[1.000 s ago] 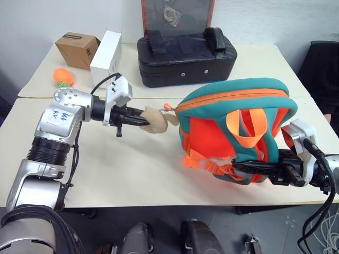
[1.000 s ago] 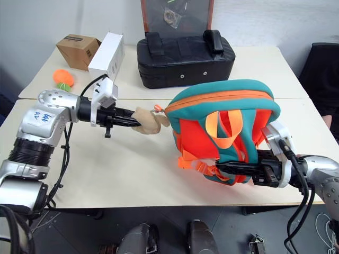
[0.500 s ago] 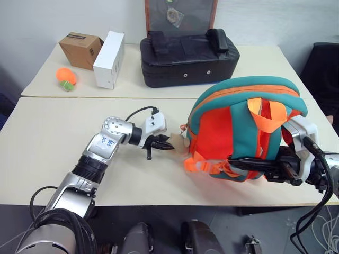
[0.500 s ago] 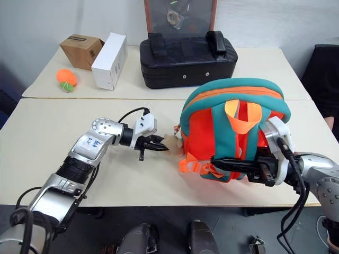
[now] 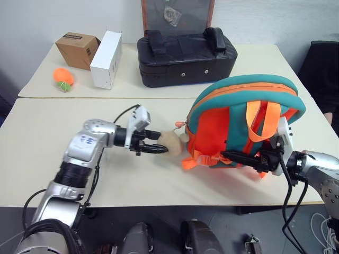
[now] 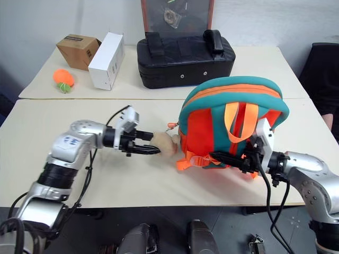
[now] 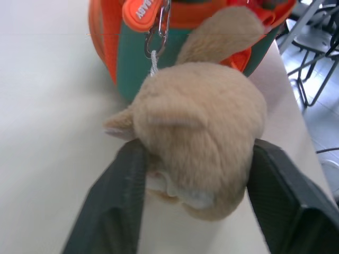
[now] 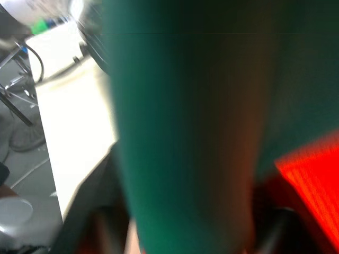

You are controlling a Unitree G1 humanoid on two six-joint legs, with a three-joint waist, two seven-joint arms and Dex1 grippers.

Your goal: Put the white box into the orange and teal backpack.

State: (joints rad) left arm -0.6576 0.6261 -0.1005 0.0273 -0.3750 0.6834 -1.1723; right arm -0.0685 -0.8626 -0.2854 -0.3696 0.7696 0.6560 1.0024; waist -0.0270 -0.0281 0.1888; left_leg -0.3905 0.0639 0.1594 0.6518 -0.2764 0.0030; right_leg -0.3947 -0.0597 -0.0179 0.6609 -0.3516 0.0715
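The orange and teal backpack (image 5: 244, 119) is now standing on the near table, lowered from where it hung a second ago. Its plush toy (image 7: 201, 143) is sitting between the left gripper's (image 5: 158, 150) spread fingers. The right gripper (image 5: 238, 156) is by the backpack's lower strap, its grip unclear.

Two beige tables (image 5: 159, 180), pale wall (image 5: 63, 16), perhaps dark floor.

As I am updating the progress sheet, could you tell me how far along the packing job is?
Done: the orange and teal fabric backpack stands upright on the beige table. In hand: the left gripper is at its tan plush toy, the right gripper at its base. Left: the white box is not inside.
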